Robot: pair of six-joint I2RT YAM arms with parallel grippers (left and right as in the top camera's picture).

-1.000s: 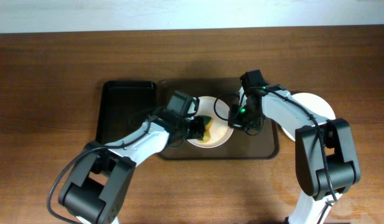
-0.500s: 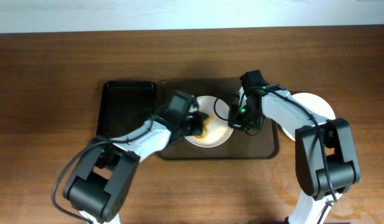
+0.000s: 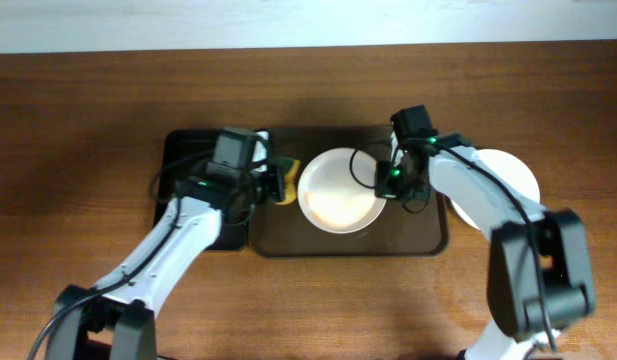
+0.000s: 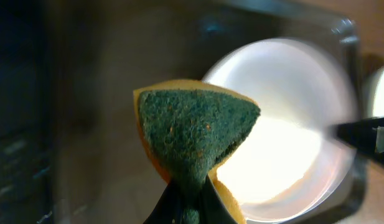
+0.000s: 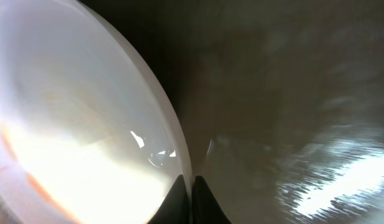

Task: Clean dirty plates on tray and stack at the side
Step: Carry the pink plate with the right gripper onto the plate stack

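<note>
**One plate on the tray, sponge held off its rim**

Closest in, your left gripper (image 4: 190,198) has its jaws narrowed hard on the sponge (image 4: 195,127), green scouring face to the camera, yellow backing behind. It hangs over the tray floor just beside the plate (image 4: 304,99), not touching it. Your right gripper (image 5: 190,190) is pinched tight on that plate's opposite rim, one finger over the lip and one under. Whether the rim is raised off the tray (image 5: 291,74), I cannot tell.

Look at the well before you commit: a faint orange tint shows low in it. I'd judge one more light pass worthwhile. If you wipe, hold the pinch firm so the plate can't skate, and sweep the green face through the centre and out to the rim. If you call it clean, park the sponge out left so the right arm has a free path. Carry the plate level and slowly, because a grip that thin on the lip could let it swing.

Now the containers. The brown tray holds this single plate, sitting near its middle. The black tray (image 3: 188,165) lies just beside it on the left, with your left arm crossing above and hiding part of it. Farthest right, off the tray on the table (image 3: 88,100), sits a white side plate (image 3: 508,185). From overhead you can't tell whether it is one plate or two stacked.
</note>
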